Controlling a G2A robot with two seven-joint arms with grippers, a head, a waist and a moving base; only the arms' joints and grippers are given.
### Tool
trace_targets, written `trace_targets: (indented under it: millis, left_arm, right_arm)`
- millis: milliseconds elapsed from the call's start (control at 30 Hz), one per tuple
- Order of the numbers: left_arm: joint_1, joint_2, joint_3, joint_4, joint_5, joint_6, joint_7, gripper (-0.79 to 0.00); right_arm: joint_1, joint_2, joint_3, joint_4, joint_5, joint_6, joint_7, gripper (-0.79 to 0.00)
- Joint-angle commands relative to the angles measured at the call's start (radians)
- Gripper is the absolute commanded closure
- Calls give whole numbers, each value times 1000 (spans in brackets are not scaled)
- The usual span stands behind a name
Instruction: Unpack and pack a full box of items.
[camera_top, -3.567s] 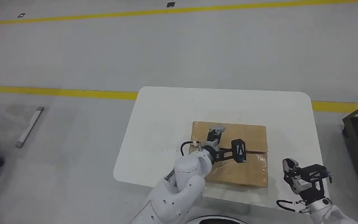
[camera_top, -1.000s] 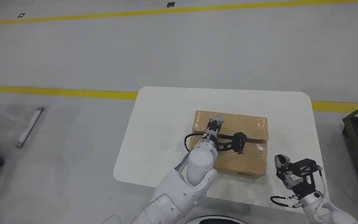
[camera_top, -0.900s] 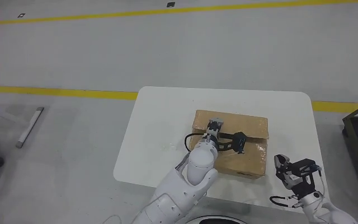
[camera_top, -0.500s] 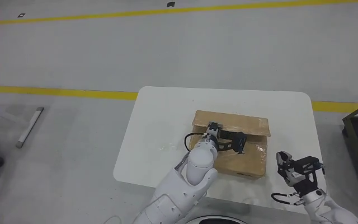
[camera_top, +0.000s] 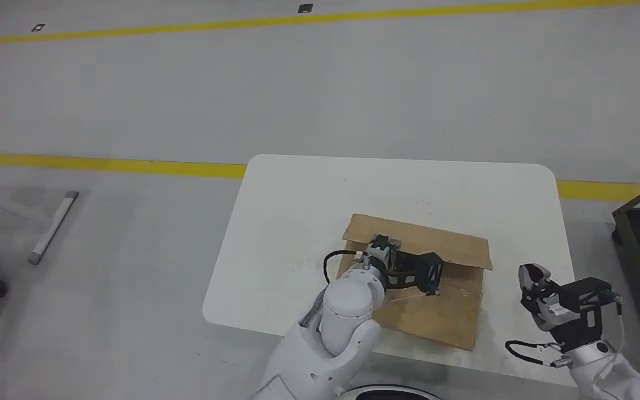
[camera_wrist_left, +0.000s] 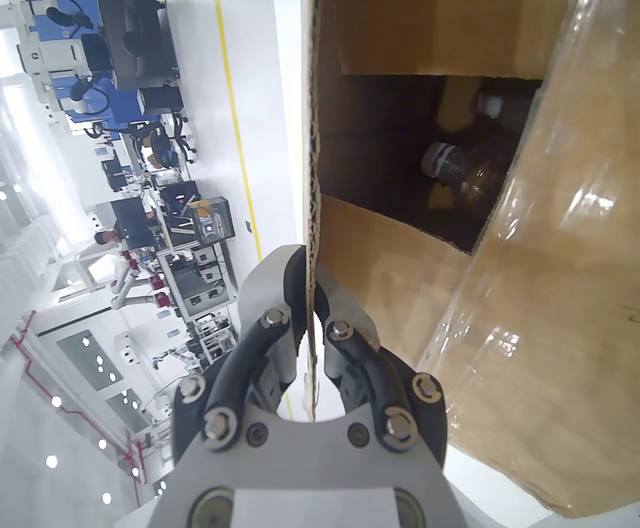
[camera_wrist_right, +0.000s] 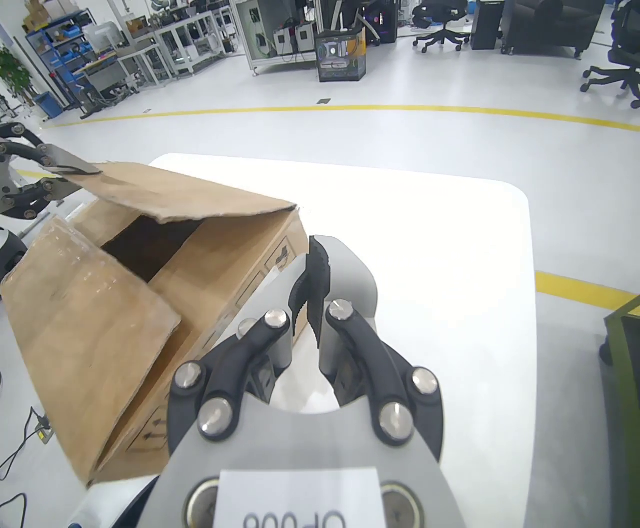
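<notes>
On the table (camera_top: 300, 200), we pinch the raised flap (camera_wrist_right: 200, 197) of the box (camera_top: 440, 320) in our left gripper (camera_wrist_left: 311, 265), our right gripper (camera_wrist_right: 312, 272) closed empty nearby, and pulling harder might tear the cardboard or drag the box.

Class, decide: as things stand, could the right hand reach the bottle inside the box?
Probably not yet. The left hand holds the far flap up, but the taped flap covers much of the opening, leaving a narrow gap above the bottle. The right hand is shut beside the box.

White table (camera_top: 290, 215) w/ cardboard box (camera_top: 435, 318) on it.
</notes>
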Motion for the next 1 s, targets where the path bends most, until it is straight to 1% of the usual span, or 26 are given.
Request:
trace_targets:
  millis: [0, 233, 400, 433, 467, 500, 533, 733, 767, 833, 900, 967]
  left_arm:
    - [16, 1, 0, -16, 6, -19, -10, 0]
    - [67, -5, 12, -58, -19, -50, -58, 0]
    - [73, -9, 19, -72, -9, -80, -90, 0]
    - [71, -9, 17, -71, -6, -79, -91, -34]
    - [67, -10, 13, -69, -4, -75, -92, -197]
    - [61, -10, 13, -67, 3, -71, -92, -406]
    - [50, -11, 15, -64, 16, -67, -95, -785]
    - [-44, -22, 48, -22, 80, -31, -51, -785]
    - [-75, -26, 56, -5, 100, -20, -39, -785]
    - [-108, -31, 60, 22, 107, -2, -24, -785]
    - [-155, -42, 64, 72, 104, 26, -8, -785]
    - [-189, -53, 71, 123, 106, 55, -20, -785]
  right_arm:
    - [1, -1, -2, 4, 2, -2, 3, 0]
    - [5, -3, -14, 11, -4, -7, 5, 0]
    - [4, -4, -16, 16, -4, -12, 0, 0]
    - [4, -4, -17, 17, -4, -13, 0, 0]
    - [4, -4, -17, 17, -4, -14, -2, 0]
    - [2, -4, -16, 16, -3, -15, -3, 0]
    - [1, -5, -14, 16, -1, -15, -6, 0]
    - [-10, -6, -3, 8, 1, -13, -14, 0]
    - [-13, -6, -1, 5, 2, -11, -16, 0]
    - [-17, -6, 1, 2, -1, -9, -17, 0]
    - [-25, -7, 5, 0, -3, -5, -20, 0]
    - [-31, -8, 10, 0, 0, -1, -23, 0]
